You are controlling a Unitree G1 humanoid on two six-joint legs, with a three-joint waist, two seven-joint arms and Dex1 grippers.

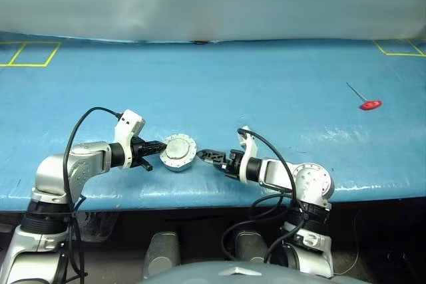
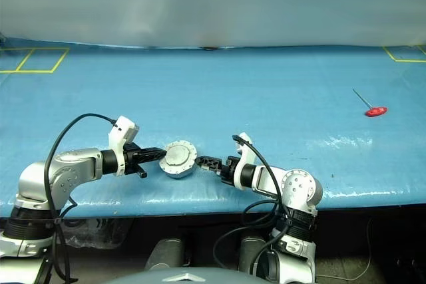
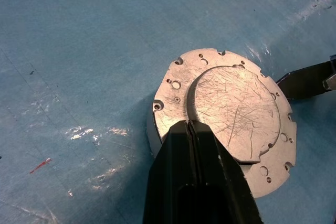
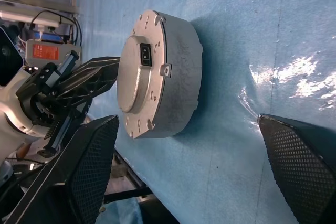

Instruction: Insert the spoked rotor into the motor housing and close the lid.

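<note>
a: where's the motor housing [image 1: 178, 153] sitting?

b: low centre of the head view, near the table's [image 1: 219, 91] front edge, with the lid [image 3: 234, 111] down on top — you're looking at solid scratched metal, likely heavy, stiff and slick.

a: and your grippers?

b: your left gripper [image 1: 158, 145] is pressing its fingers together against the lid's rim. your right gripper [image 1: 205, 155] is standing wide apart, empty, just beside the housing — you're best grasping across the side wall.
</note>
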